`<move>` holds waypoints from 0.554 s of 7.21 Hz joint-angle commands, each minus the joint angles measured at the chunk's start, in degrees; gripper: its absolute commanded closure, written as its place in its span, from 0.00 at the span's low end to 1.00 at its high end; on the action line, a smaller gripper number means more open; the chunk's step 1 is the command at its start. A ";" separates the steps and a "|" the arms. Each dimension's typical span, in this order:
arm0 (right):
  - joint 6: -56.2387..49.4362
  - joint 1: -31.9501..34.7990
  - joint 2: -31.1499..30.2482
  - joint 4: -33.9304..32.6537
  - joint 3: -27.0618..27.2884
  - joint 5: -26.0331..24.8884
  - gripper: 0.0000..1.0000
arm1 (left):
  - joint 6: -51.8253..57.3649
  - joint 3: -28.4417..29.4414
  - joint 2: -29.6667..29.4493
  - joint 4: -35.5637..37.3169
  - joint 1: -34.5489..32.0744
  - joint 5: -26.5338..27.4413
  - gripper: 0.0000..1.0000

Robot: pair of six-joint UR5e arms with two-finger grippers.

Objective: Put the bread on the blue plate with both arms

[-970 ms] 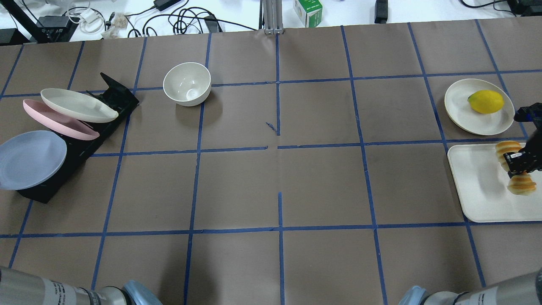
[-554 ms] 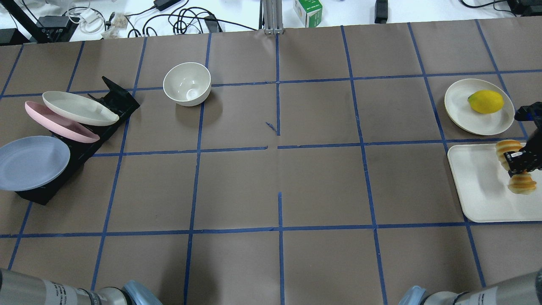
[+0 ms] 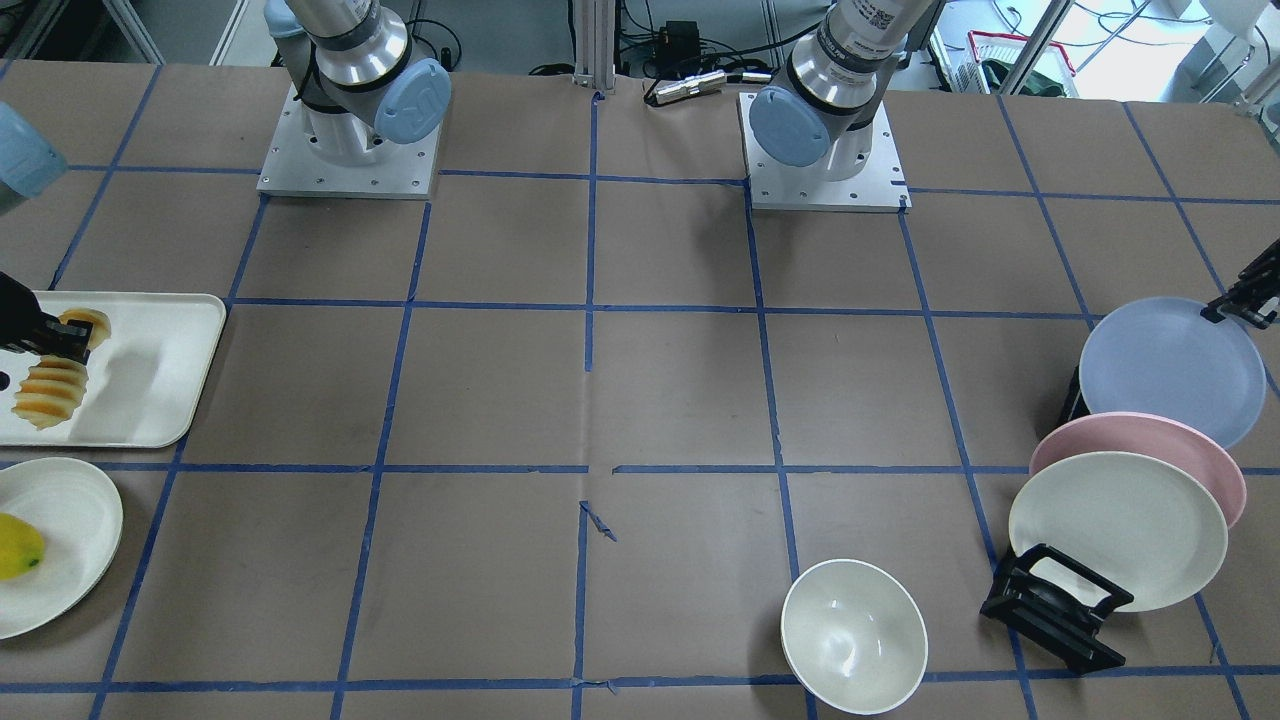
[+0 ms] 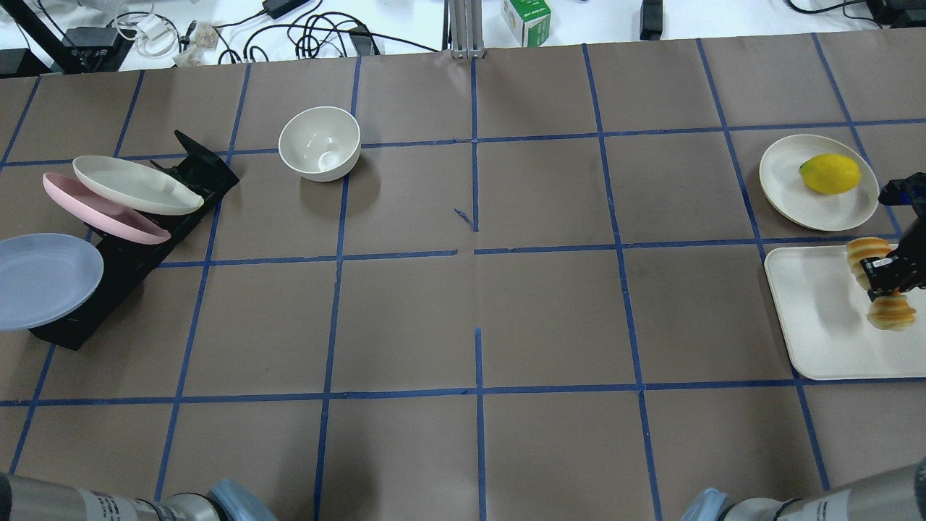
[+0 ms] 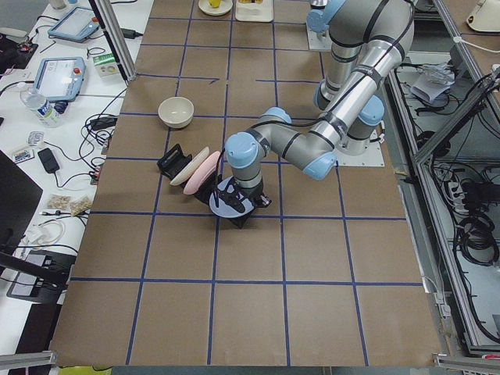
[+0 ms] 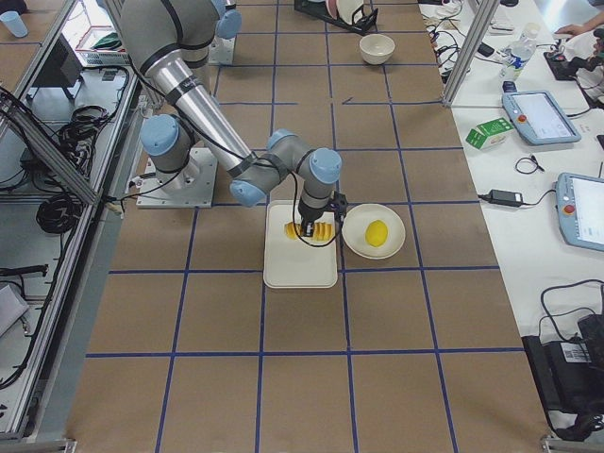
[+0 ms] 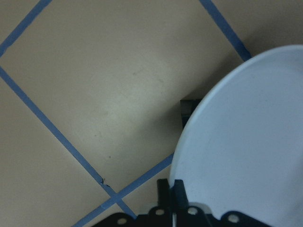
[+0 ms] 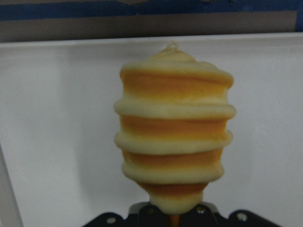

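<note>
The bread (image 4: 892, 312) is an orange-yellow ridged loaf held over the white tray (image 4: 814, 318) at the far right. My right gripper (image 4: 886, 278) is shut across its middle; the right wrist view shows the loaf's end (image 8: 173, 137) sticking out past the fingers (image 8: 173, 215). The blue plate (image 4: 43, 282) tilts at the near end of the black rack (image 4: 130, 253). My left gripper (image 7: 171, 189) is shut on the plate's rim (image 7: 246, 142) and shows at the front-facing view's right edge (image 3: 1240, 305). It is outside the overhead view.
A pink plate (image 4: 101, 210) and a cream plate (image 4: 134, 184) lean in the rack. A white bowl (image 4: 319, 142) stands behind centre-left. A cream plate (image 4: 788, 181) with a yellow fruit (image 4: 830, 174) sits behind the tray.
The blue plate has shifted, first slightly right and toward me, then left toward the table's edge, and the rack has moved a little. The bread in the right gripper has barely moved.
</note>
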 commanded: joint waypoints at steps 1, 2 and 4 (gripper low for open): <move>-0.01 0.00 0.04 0.00 -0.10 0.08 1.00 | 2.44 3.33 3.14 -6.83 0.09 2.81 1.00; -0.01 0.00 -0.05 0.00 -0.28 0.08 1.00 | 2.54 3.08 4.89 -13.21 -0.61 2.64 1.00; -0.01 0.09 -0.92 0.78 -0.63 0.08 1.00 | 1.59 3.34 8.67 -24.02 -1.93 -3.63 1.00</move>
